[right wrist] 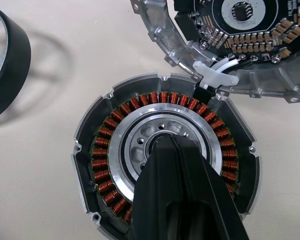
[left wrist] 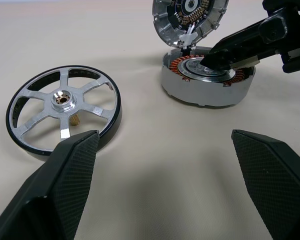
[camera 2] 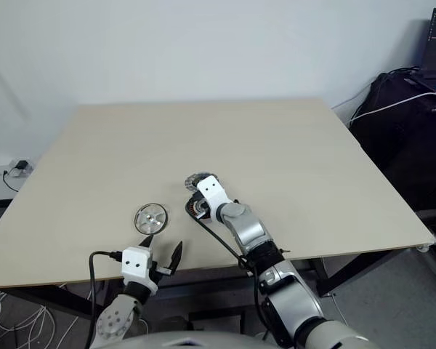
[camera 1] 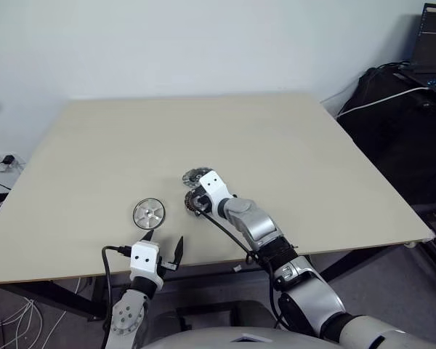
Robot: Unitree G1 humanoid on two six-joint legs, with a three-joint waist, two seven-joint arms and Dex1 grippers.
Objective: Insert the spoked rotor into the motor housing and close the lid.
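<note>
Lying flat on the tabletop [camera 1: 291, 138] at the left, the spoked rotor [camera 1: 148, 213] had not yet been picked up, so the first step of the task was still to do. Its face looked straight up, its axis was vertical, and a small brass hub sat at its centre; being round, it had no long axis to speak of. Just in front of it, at the near edge of the tabletop, the left gripper [camera 1: 164, 247] hovered with its 2 black jaws spread wide and nothing between them, aimed forward with the rotor just ahead of its left jaw.

To the right of the rotor, set a little apart from it, stood the motor housing [right wrist: 165, 165], open side up, its ring of copper windings bare around the silvery centre. No rotor was inside it. The right gripper [camera 1: 196, 203] reached down into that centre with its jaws closed together on nothing, the tips at or in the middle bore; whether they pressed on the metal could not be told.

Beyond the housing and touching its rim at a white link, the lid [right wrist: 230, 40] stood tilted open, its inner face toward the cameras. By this reading, both the insertion and the closing remained undone.
</note>
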